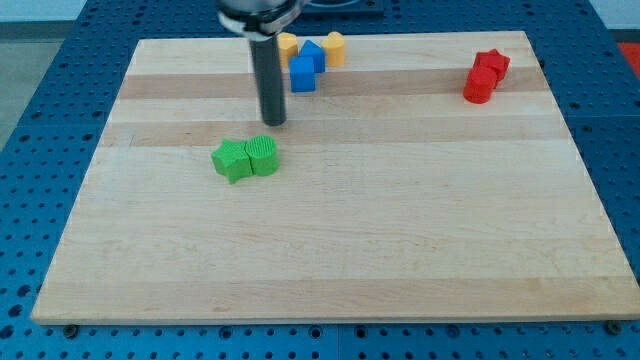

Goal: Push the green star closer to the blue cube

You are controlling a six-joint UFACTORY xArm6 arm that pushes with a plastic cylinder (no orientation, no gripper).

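Item: my tip [273,122], a bare rod end with no claw to open or close, resting on the wooden board [400,230].
Green star [232,160]: just below-left of my tip, apart from it, touching a green cylinder-like block [263,155].
Blue cube [303,75]: just above-right of my tip, among a blue triangular block [314,55] and two yellow blocks [334,47].
Judgement: my tip sits between star and cube, the wrong side for pushing; it likely must circle below.

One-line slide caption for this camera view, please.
My tip hovers just above the green star and green cylinder, below the blue cube.
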